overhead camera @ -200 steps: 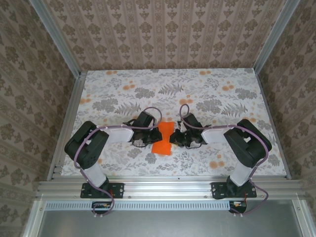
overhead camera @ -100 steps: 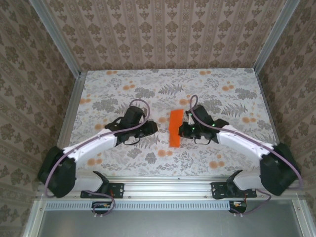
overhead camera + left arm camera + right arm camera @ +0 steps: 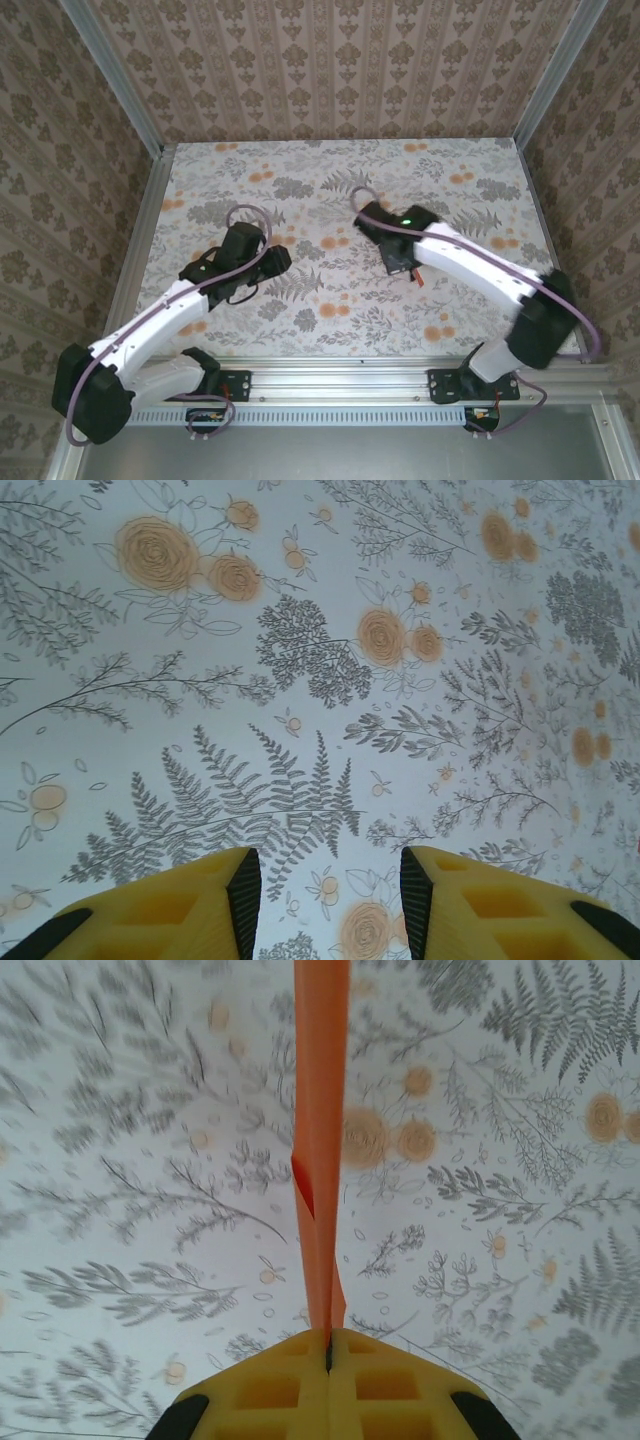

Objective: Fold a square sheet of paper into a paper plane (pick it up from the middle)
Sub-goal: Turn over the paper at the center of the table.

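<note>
The square sheet of paper (image 3: 320,1110) is bright orange and folded into a narrow strip. It hangs edge-on above the flowered table, running straight out from my right gripper (image 3: 328,1345). That gripper is shut on the strip's near end, its yellow fingers (image 3: 390,1385) pressed together. In the top view the right gripper (image 3: 402,264) points down over the middle of the table. My left gripper (image 3: 325,900) is open, with only tablecloth between its yellow fingers (image 3: 170,910). In the top view the left gripper (image 3: 274,262) sits left of centre, well apart from the right one.
A tablecloth (image 3: 330,190) printed with grey ferns and orange flowers covers the table. Patterned walls with aluminium posts (image 3: 140,180) close in the left, back and right sides. An aluminium rail (image 3: 330,378) runs along the near edge by the arm bases.
The right gripper has carried the orange paper back and right, turning it edge-on under the wrist. The left gripper has let go and drawn away to the left, now open.
</note>
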{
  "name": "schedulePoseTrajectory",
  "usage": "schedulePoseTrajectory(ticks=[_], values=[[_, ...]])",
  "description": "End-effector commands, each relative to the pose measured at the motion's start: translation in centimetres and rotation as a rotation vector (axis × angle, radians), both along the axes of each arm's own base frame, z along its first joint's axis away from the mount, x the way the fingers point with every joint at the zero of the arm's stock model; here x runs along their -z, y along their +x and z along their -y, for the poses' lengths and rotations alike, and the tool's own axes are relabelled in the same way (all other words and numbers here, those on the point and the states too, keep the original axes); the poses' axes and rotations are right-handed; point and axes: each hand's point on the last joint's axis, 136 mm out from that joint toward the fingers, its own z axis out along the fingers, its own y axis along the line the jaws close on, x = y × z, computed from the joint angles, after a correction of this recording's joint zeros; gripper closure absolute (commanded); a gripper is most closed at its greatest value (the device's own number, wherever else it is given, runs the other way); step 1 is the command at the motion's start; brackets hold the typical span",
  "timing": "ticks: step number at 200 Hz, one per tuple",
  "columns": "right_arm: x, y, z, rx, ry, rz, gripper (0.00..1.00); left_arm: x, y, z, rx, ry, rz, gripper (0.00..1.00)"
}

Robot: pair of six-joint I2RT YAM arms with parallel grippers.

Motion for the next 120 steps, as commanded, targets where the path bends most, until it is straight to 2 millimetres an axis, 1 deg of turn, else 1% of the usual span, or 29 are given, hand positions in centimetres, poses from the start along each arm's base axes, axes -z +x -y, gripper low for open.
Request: schedulePoseTrajectory(ticks=[1,20,42,54,71,83,93,100,107,120], values=[[1.9,-0.7,-0.8,-0.063,-0.197,-0.106,0.97,-0.4,-0.3,-1.7,-0.044,0.034,0.017,0.56],[4.8,-0.6,-4.4,-0.104,-0.201,-0.169,0.95,-1.0,-0.6,-2.3,-0.061,0.028,0.033,0.55],[7.6,-0.9,-9.3,-0.135,-0.099,-0.229,0.93,-1.6,-0.9,-2.9,-0.074,0.026,0.049,0.53],[8.7,-1.2,-11.5,-0.140,-0.041,-0.259,0.91,-1.8,-1.1,-3.2,-0.079,0.027,0.056,0.53],[9.6,-1.5,-14.2,-0.151,0.066,-0.298,0.86,-1.9,-1.3,-3.4,-0.079,0.022,0.058,0.52],[9.3,-1.6,-15.4,-0.162,0.139,-0.299,0.81,-1.9,-1.4,-3.3,-0.074,0.018,0.057,0.51],[8.5,-1.6,-16.0,-0.169,0.203,-0.288,0.72,-1.9,-1.5,-3.2,-0.066,0.013,0.055,0.51],[7.7,-1.5,-16.0,-0.173,0.252,-0.268,0.65,-1.8,-1.5,-3.0,-0.060,0.010,0.053,0.48],[6.6,-1.4,-16.1,-0.179,0.317,-0.239,0.60,-1.8,-1.4,-2.8,-0.052,0.000,0.055,0.46],[5.1,-1.4,-15.5,-0.174,0.435,-0.202,0.52,-1.5,-1.3,-1.9,-0.019,-0.022,0.047,0.44]])
